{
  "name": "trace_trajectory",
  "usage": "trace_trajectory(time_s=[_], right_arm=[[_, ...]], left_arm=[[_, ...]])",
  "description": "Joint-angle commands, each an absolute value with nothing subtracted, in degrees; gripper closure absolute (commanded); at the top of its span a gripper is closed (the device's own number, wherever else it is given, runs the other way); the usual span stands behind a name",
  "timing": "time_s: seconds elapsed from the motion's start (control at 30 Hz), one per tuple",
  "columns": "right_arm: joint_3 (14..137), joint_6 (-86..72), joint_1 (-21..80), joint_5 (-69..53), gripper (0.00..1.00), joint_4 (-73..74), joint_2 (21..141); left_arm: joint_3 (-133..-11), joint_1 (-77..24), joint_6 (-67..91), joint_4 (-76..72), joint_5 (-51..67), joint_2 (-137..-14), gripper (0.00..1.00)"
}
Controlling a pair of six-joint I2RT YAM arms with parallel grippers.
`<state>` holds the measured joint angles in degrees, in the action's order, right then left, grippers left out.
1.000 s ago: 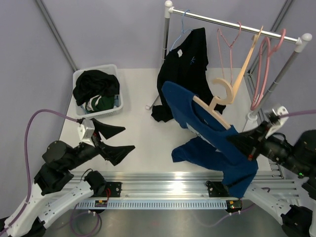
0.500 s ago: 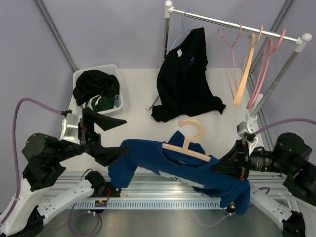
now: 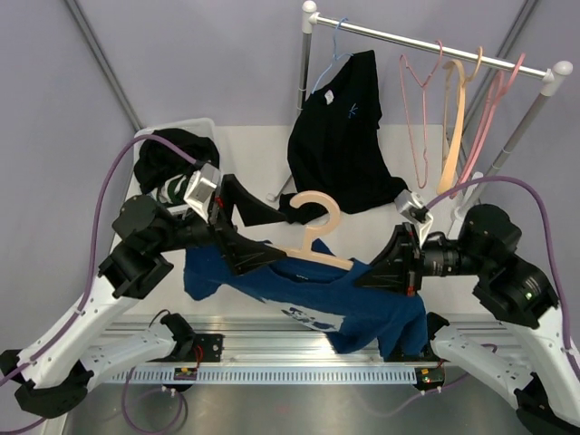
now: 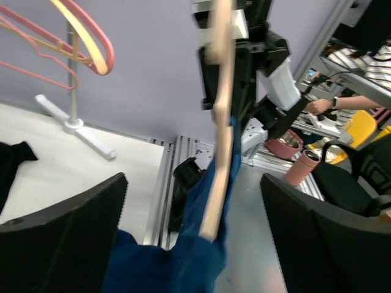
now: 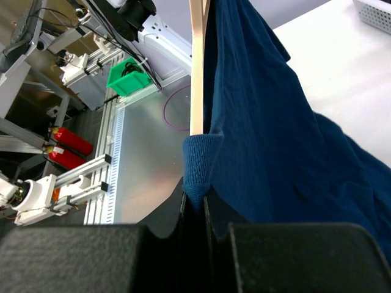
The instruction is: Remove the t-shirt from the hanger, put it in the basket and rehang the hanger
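Right gripper [image 3: 361,281] clenches the dark blue t-shirt [image 3: 362,306] on a pale wooden hanger [image 3: 317,260]; left gripper [image 3: 272,237], at the hanger's nine o'clock, gapes wide

You are working in a robotics lab, inside a staged test cell rather than a home. The white table [image 3: 254,154] is boxed in by plain lilac backdrop panels [image 3: 208,63] and edged on the near side by a slotted aluminium rail [image 3: 254,343], and a clothes rack [image 3: 381,34] and a white laundry basket [image 3: 186,125] stand on it. Past the cell, your wrist views show bare aluminium framing [image 5: 98,171], a green bin [image 5: 129,76], two red fire extinguishers [image 5: 67,152], and a person's arm in a striped sleeve [image 4: 357,101] beside a yellow chair [image 4: 360,125].
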<state>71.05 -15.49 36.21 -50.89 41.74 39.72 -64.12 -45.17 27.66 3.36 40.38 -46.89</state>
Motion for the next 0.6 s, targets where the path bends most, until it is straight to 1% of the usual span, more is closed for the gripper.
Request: trace_trajectory(time_s=[0.0,0.1,0.27,0.37,0.4,0.47,0.5,0.57], right_arm=[[70.3,-18.1,36.0,-54.8,1.00,29.2,41.4],[69.3,-19.1,36.0,-55.9,1.00,26.6,43.1],[69.0,-17.9,36.0,-55.5,1.00,27.4,45.9],[68.2,-18.0,36.1,-55.6,1.00,26.5,46.3],[68.0,-18.2,36.0,-55.7,1.00,25.8,46.3],[67.8,-18.2,36.0,-55.8,1.00,25.8,46.6],[67.7,-18.1,36.0,-55.8,1.00,25.8,46.7],[67.5,-18.0,36.1,-55.7,1.00,25.8,46.8]], left_arm=[[-64.5,-45.4,31.8,-6.8,46.7,-48.1,0.15],[-65.6,-45.4,33.1,-8.5,48.5,-50.4,0.19],[-66.1,-45.4,31.2,-6.4,48.5,-52.1,0.21],[-65.6,-45.4,30.0,-4.9,47.5,-52.7,0.24],[-65.6,-45.4,29.9,-4.8,47.7,-53.0,0.29],[-65.7,-45.4,30.1,-4.8,48.2,-53.7,0.34],[-66.1,-45.4,30.1,-4.9,48.6,-54.3,0.45],[-66.4,-45.4,30.7,-5.1,49.1,-54.8,0.57]])
